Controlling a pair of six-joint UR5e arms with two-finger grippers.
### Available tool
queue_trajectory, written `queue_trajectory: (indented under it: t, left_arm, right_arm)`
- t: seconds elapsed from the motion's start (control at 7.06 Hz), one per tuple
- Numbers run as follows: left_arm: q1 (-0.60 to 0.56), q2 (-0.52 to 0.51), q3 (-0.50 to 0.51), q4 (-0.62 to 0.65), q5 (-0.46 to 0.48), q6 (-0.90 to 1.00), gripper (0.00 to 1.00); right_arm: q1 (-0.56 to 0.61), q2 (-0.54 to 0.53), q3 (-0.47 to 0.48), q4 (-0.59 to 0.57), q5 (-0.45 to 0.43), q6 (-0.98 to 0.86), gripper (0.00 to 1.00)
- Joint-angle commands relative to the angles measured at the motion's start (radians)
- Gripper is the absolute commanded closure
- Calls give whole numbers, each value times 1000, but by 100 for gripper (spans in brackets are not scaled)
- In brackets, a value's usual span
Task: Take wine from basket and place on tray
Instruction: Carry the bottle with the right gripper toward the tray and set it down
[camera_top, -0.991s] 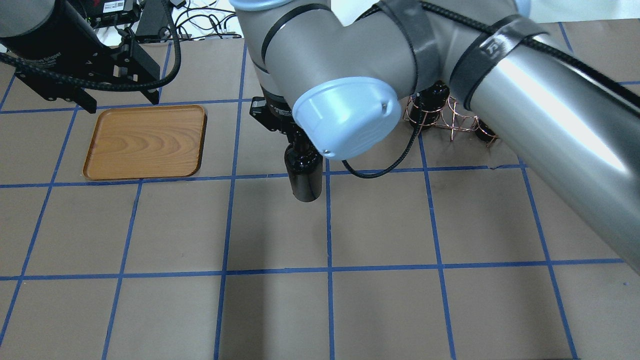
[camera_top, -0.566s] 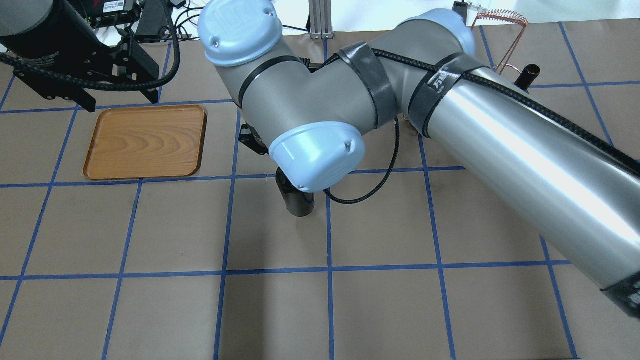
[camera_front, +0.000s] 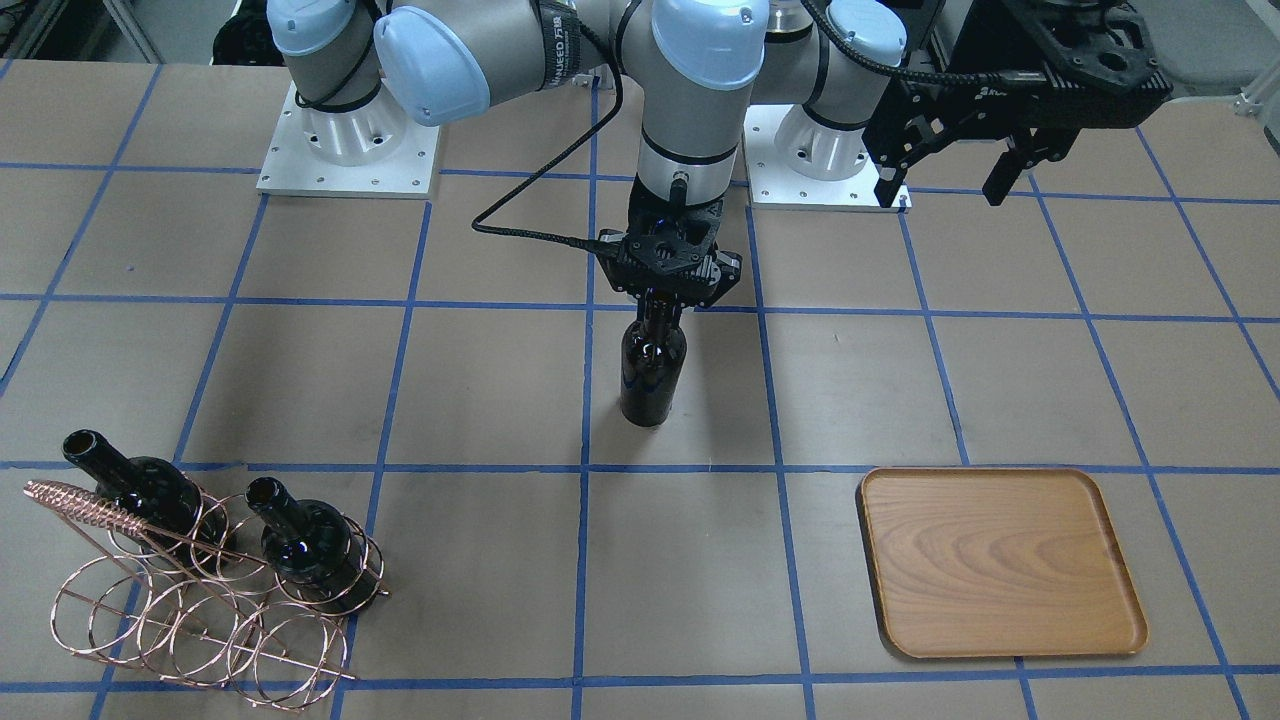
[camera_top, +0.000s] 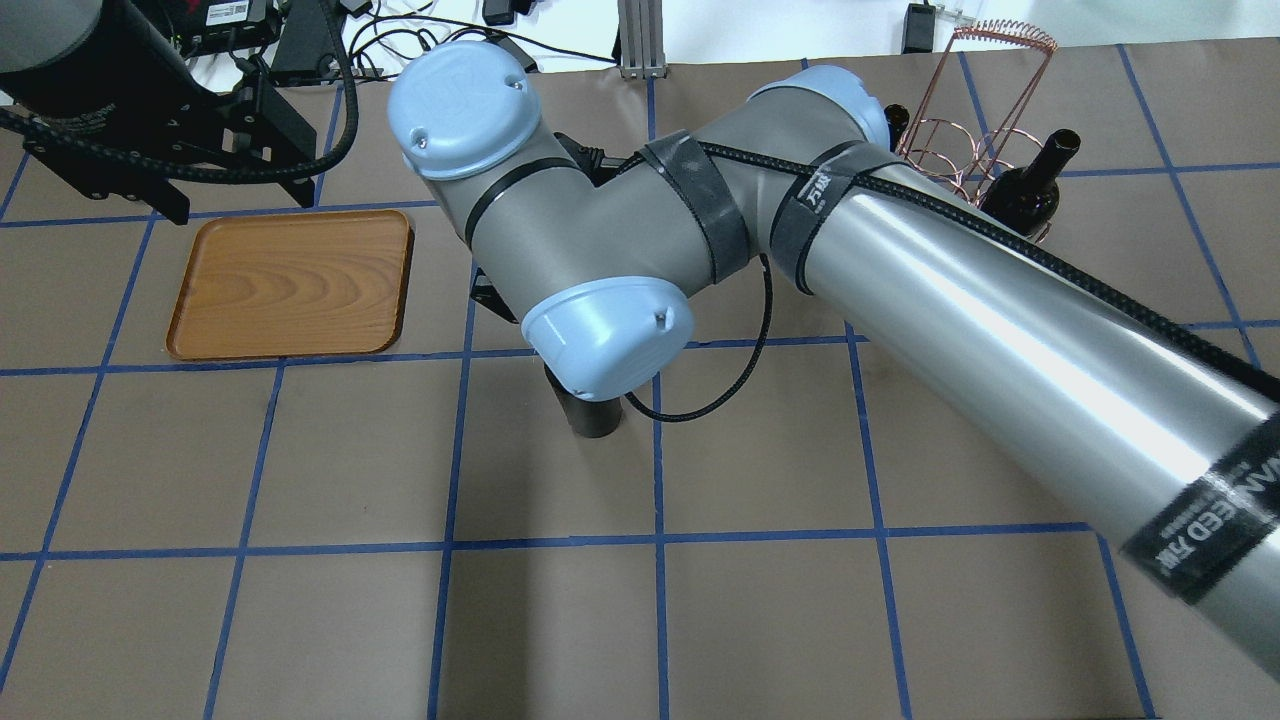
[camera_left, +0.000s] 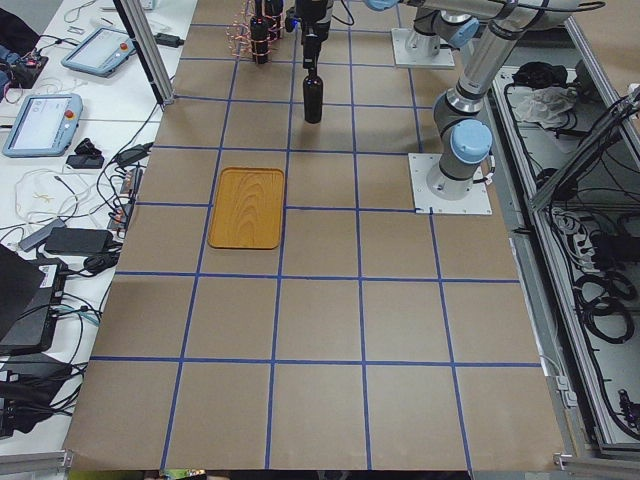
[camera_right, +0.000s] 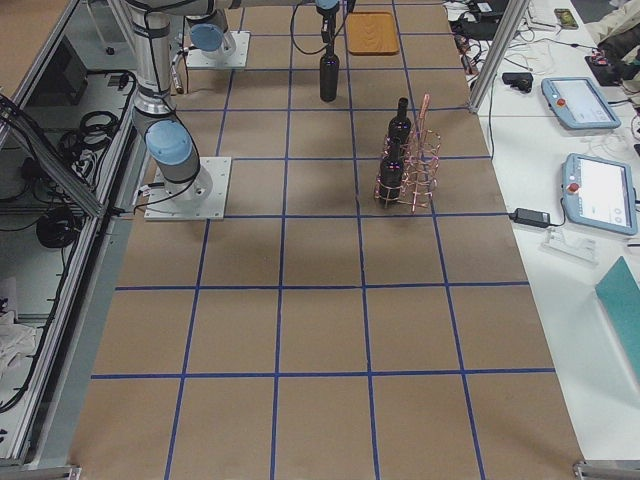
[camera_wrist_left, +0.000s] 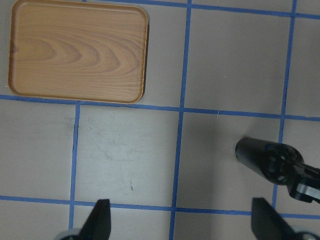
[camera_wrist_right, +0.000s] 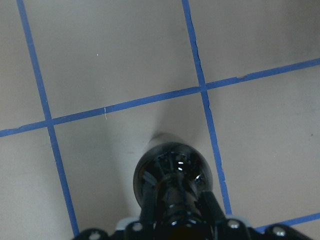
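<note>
My right gripper (camera_front: 662, 300) is shut on the neck of a dark wine bottle (camera_front: 652, 372) and holds it upright at the table's middle. I cannot tell whether its base touches the table. The bottle shows below the wrist in the overhead view (camera_top: 596, 418) and from above in the right wrist view (camera_wrist_right: 172, 175). The wooden tray (camera_front: 1000, 562) lies empty, well apart from the bottle, and also shows in the overhead view (camera_top: 290, 285). My left gripper (camera_front: 945, 185) is open and empty, high beside the tray. The copper wire basket (camera_front: 200, 610) holds two other bottles (camera_front: 305, 540).
The left wrist view shows the tray (camera_wrist_left: 77, 52), the held bottle (camera_wrist_left: 270, 160) and open fingertips (camera_wrist_left: 97, 222). My right arm's long forearm (camera_top: 1000, 330) spans the table's right half in the overhead view. Cables and gear lie beyond the far edge (camera_top: 400, 30).
My right arm has carried the bottle slightly left and nearer to the robot, lower over the table. Its elbow swung back and uncovered the basket. The left arm has not moved.
</note>
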Motion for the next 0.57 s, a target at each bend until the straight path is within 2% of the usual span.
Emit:
queue_trajectory:
  t: [0.0, 0.14, 0.28, 0.42]
  left_arm:
    - [-1, 1, 0, -4, 0, 0, 0]
    - [-2, 3, 0, -13, 0, 0, 0]
    - [-2, 5, 2, -30, 33, 0, 0]
    - [-2, 3, 0, -33, 31, 0, 0]
  right_arm:
    - [2, -2, 0, -66, 6, -29, 0]
    - [-12, -16, -1, -53, 9, -50, 0]
    - [-46, -45, -6, -51, 3, -198, 0]
    - [-151, -88, -6, -15, 9, -372, 0]
